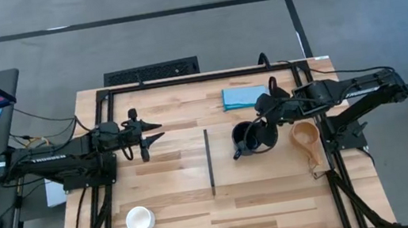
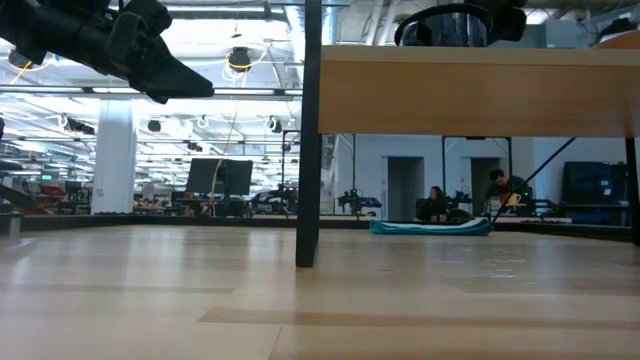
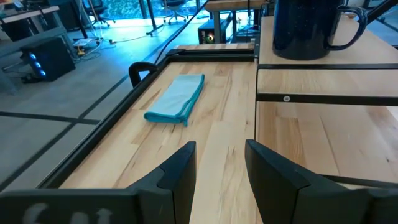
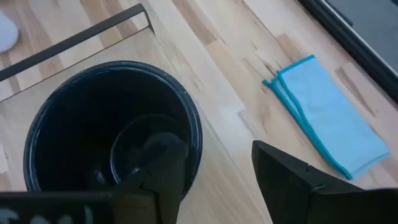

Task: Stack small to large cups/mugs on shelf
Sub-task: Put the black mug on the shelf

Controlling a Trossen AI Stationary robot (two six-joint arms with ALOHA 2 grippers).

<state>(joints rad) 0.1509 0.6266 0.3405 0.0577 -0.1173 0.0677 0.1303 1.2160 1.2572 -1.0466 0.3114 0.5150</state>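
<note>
The glossy black mug [image 1: 249, 138] stands upright on the raised pale-wood shelf [image 1: 264, 171]. My right gripper [image 4: 217, 162] is open at the mug's rim [image 4: 194, 134], with one finger over the opening and the other outside the wall. The small tan wooden cup [image 1: 305, 135] stands on the shelf to the mug's right, its pointed handle toward the near edge. The white mug [image 1: 139, 220] stands on the table near the near-left corner. My left gripper [image 1: 151, 134] is open and hovers above the table left of the shelf, holding nothing.
A folded blue cloth [image 1: 245, 95] lies on the table by the far edge, behind the shelf. The shelf's black strip [image 1: 209, 158] marks its left edge, and a black leg [image 2: 308, 140] holds it up. Bare tabletop lies between the white mug and the shelf.
</note>
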